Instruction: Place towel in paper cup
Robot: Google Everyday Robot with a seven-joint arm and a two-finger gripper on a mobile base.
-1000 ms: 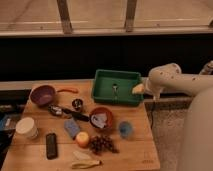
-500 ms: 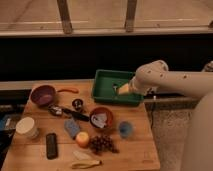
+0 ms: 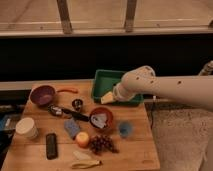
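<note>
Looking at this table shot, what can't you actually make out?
Camera view:
Green tray, right side: hidden behind the arm, whose gripper hovers over its front left.
Towel in the red bowl: lower folds hidden by the bowl wall.
Blue object at left: cut off by the edge.

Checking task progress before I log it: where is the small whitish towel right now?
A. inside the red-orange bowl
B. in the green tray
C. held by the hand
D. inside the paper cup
A: the towel lies inside the red-orange bowl, while the paper cup stands at the table's left edge and the hand hangs open and empty over the green tray's front edge.
</note>
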